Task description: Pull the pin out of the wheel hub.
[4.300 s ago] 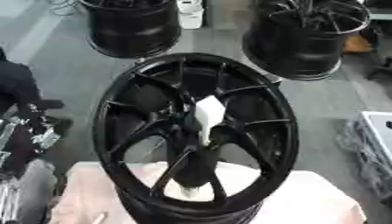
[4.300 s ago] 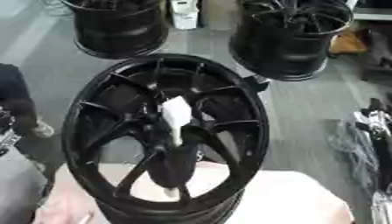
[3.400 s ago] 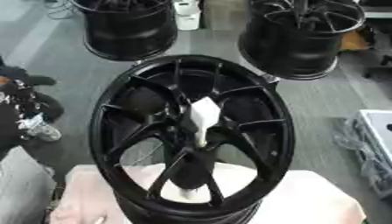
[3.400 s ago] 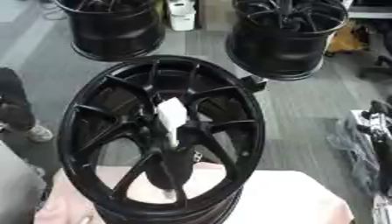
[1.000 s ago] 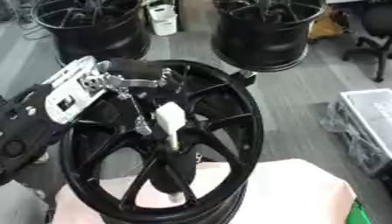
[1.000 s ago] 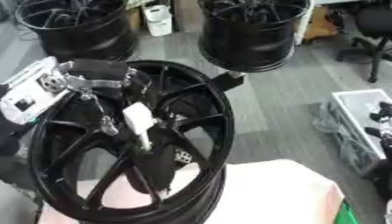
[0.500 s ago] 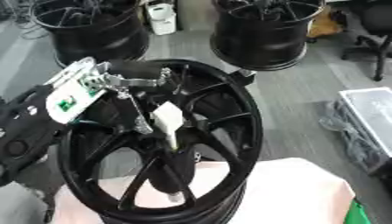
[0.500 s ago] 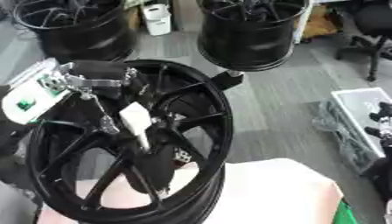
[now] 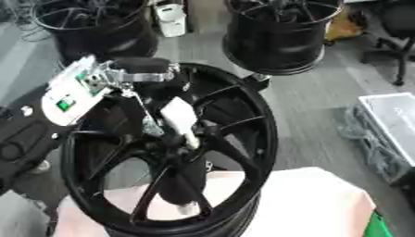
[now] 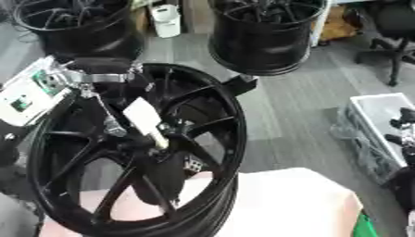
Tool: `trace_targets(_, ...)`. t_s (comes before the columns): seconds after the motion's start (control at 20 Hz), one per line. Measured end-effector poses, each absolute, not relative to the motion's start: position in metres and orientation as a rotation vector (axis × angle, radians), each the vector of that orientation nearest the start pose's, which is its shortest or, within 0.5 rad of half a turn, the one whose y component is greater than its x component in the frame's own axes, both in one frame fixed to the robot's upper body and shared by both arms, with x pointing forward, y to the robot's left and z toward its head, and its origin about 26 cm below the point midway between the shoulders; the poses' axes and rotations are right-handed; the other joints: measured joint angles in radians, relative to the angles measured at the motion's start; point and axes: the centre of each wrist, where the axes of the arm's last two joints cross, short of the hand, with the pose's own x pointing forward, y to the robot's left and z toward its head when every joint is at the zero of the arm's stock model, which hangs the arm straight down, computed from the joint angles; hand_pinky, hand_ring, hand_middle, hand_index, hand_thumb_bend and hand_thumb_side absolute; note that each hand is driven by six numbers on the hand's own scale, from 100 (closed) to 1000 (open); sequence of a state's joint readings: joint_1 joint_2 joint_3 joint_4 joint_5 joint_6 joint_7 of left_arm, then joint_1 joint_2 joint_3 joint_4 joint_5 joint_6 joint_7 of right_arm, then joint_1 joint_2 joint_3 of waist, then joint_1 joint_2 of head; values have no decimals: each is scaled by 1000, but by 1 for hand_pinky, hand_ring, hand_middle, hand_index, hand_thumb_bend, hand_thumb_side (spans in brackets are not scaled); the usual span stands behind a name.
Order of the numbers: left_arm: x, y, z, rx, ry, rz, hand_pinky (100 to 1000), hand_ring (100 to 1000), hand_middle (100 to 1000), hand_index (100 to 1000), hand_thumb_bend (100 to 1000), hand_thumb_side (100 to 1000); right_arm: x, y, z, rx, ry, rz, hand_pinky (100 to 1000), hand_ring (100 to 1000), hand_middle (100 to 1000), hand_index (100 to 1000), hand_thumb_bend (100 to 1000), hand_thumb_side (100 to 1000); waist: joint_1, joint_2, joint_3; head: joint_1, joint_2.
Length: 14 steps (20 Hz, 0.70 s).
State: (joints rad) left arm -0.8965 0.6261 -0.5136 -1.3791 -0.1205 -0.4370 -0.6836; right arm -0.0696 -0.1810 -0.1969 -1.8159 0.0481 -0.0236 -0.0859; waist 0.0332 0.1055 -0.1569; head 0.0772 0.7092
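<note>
Black wheel hub (image 9: pixel 235 139) stood tilted on pale pink cloth-covered table (image 9: pixel 324 203), open face toward camera. White pin (image 9: pixel 180 121) stuck up and left out of hub centre, lower end at middle where spokes met. Left hand (image 9: pixel 129 76) came in from view's left, over upper left rim of hub; silver and black fingers (image 9: pixel 150 124) reached down toward centre, tips just beside pin's left side. Could not tell whether fingers touched or pinched pin; looked partly curled, with pin just to their right. White cover plate with green mark on left forearm (image 9: pixel 69 92) sat above hub's left rim. Right hand's dark fingers showed at right edge of right eye view, beside grey crate.

Behind hub on grey floor: 2 more black wheel rims, 1 at upper left (image 9: pixel 93 28), 1 at upper right (image 9: pixel 279 32). White container (image 9: pixel 170 18) between them at top edge. Grey crate (image 9: pixel 389 125) at right edge. Office chair (image 10: pixel 389 28) at upper right corner. Green patch (image 9: pixel 377 227) at lower right corner beside cloth.
</note>
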Motion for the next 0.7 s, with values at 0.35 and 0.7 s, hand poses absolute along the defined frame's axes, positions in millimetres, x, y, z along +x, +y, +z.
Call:
trace_targets(0.35,398,270,299,-112,2563,2558,562,421,376,483,299,112,281,-323,89,-403,-1907,-23,722,815,836,962,100,694,3,-3,32,-10,-1)
trace_targets(0.7,370,398,290,-474,2815,2731,552,441,399,508,345,100,280,-327,88,-427,-1901,-44,721,815,836,961,100,693,1,-6,81,-26,-8)
